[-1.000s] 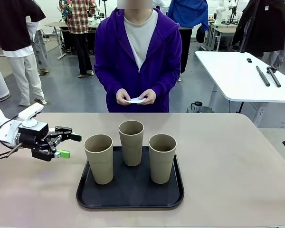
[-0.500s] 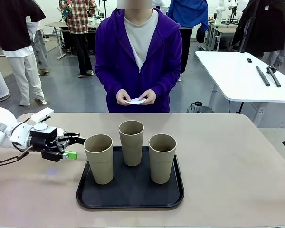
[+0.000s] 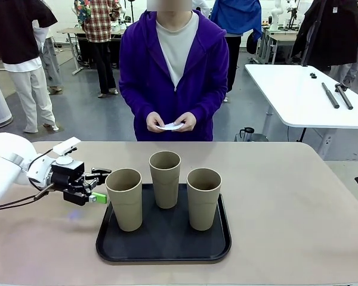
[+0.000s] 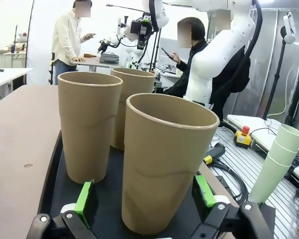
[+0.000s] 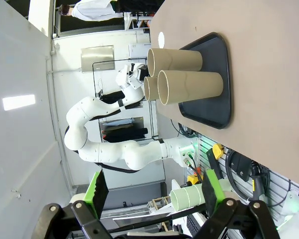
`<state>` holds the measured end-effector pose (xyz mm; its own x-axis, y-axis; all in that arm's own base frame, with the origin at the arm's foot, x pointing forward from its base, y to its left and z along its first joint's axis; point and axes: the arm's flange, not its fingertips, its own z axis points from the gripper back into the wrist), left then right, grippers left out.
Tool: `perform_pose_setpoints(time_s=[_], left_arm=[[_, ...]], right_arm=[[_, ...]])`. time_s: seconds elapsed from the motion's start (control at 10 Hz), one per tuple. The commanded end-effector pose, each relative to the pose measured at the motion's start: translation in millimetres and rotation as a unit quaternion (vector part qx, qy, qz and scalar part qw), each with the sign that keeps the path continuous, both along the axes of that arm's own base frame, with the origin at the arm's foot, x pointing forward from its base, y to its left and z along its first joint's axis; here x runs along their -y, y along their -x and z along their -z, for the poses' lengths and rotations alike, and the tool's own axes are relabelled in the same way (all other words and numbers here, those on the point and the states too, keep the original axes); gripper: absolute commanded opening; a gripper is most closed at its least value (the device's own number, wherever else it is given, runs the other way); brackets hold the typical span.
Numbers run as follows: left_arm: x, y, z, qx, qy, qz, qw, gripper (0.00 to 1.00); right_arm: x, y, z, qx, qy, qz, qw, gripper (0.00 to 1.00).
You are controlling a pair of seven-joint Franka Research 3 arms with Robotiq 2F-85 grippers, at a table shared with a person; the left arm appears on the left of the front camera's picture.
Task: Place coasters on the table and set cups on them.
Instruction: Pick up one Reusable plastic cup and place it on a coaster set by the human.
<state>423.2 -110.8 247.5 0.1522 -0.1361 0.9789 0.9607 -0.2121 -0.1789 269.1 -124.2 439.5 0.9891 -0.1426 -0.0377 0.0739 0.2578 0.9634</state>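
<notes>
Three tan cups stand on a black tray on the beige table: left cup, middle cup, right cup. My left gripper is open at the left cup's side. In the left wrist view that cup stands between the green pads of the left gripper, with the other cups behind. Across the table, the person's hands hold the white coasters. In its own wrist view, my right gripper is open and holds nothing, far from the cups.
Bare tabletop lies to the left and right of the tray. Beyond the far right corner stands a white table with black rods. The person stands at the table's far edge, in the middle. Other people stand farther back.
My left gripper has moved to the right along the table, from near the left cup to its side, its fingers staying open. The cups and the person's hands have not moved.
</notes>
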Motion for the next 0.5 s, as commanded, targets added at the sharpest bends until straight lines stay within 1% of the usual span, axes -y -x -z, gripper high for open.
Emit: perform_pose_setpoints(time_s=[0.0, 0.4], left_arm=[[5.5, -5.4, 7.7, 0.012, -0.004, 0.014, 1.000, 1.00], [7.8, -5.3, 15.9, 0.014, -0.007, 0.050, 0.999, 1.00]], right_arm=[[-0.1, 0.1, -0.7, 0.000, -0.003, 0.001, 1.000, 1.00], [-0.1, 0.1, -0.7, 0.000, -0.003, 0.001, 1.000, 1.00]])
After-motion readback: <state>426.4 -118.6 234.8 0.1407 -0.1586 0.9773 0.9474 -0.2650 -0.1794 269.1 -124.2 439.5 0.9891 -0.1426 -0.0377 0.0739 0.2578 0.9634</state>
